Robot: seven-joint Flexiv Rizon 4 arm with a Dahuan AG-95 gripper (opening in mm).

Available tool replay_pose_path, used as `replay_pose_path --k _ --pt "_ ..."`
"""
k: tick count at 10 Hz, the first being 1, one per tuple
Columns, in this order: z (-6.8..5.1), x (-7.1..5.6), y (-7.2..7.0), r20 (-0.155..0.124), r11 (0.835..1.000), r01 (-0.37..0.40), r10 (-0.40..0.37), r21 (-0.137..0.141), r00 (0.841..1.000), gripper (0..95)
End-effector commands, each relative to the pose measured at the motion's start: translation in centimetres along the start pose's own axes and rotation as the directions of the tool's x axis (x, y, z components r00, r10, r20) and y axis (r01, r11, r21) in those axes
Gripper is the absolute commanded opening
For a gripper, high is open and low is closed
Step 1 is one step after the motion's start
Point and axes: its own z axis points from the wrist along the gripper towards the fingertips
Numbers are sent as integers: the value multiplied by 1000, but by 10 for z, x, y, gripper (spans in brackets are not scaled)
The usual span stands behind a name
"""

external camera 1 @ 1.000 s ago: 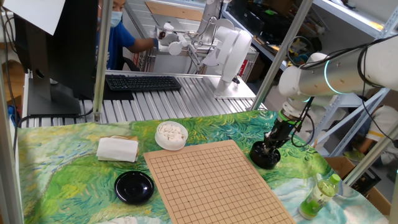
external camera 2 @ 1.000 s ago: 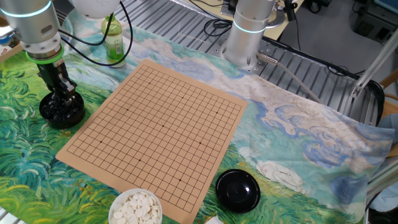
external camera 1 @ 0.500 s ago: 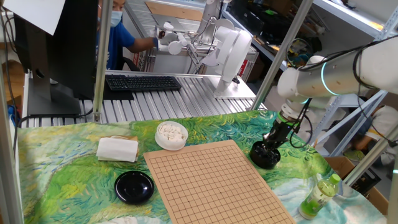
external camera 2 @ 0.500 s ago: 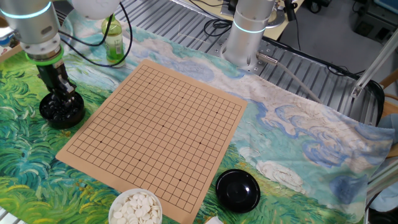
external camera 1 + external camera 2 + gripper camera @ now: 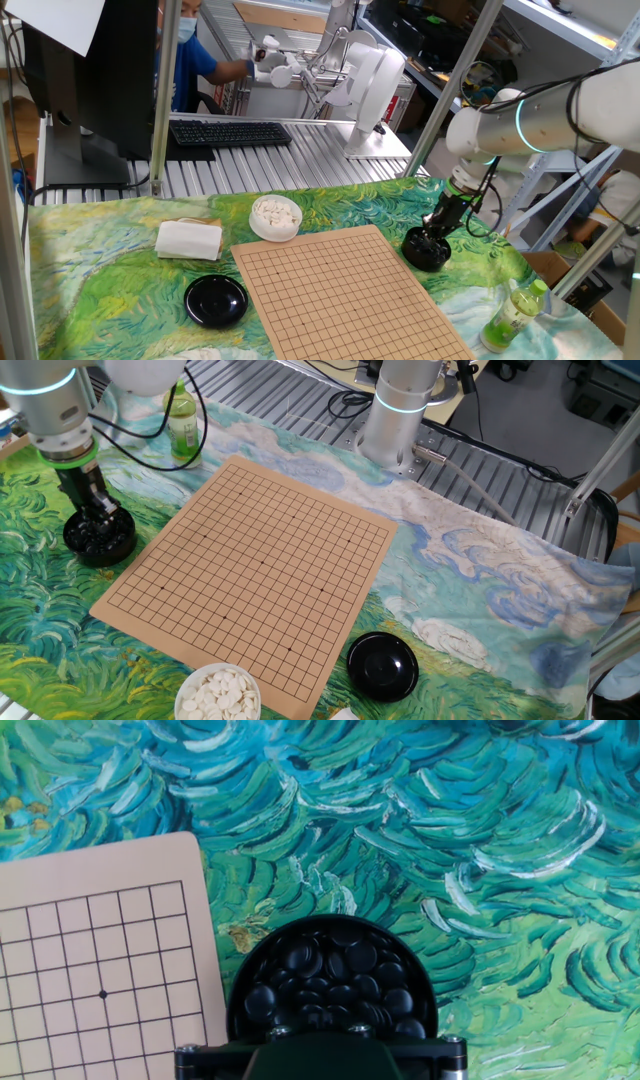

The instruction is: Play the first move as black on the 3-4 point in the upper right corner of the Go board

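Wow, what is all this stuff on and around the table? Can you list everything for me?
Go board: one, tan with dark grid lines, no stones on it, middle of the cloth.
Bowl of black stones: one, black, off the board's corner, under the pincer.
Bowl of white stones: one, white, by another board edge.
Black lid: one, on the cloth beside the board.
Folded white cloth: one, next to the white stones.
Green bottle: one, at the cloth's edge.
Painted tablecloth: one, green and blue swirls.
Keyboard: one, black, behind the cloth.
Person in blue: one, in the background.
Robot arm: one, white.
Pincer: one, dark, shut, dipped into the black stones.
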Motion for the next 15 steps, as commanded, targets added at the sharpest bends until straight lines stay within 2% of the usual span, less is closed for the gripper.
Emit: replay_pose_path --k 1,2,10,13,14,15 --pt "-1 -4 -1 -8 1000 1 -1 -4 1000 0" --pt "-1 -3 -1 -8 1000 2 -2 -2 1000 190" --pt "4 12 -3 -2 1000 -3 3 -4 1000 190" --pt "5 15 -5 -1 1000 0 0 -5 1000 190" --pt "5 15 -5 -1 1000 0 0 -5 1000 0" --pt "5 15 -5 0 1000 1 -1 -6 1000 0"
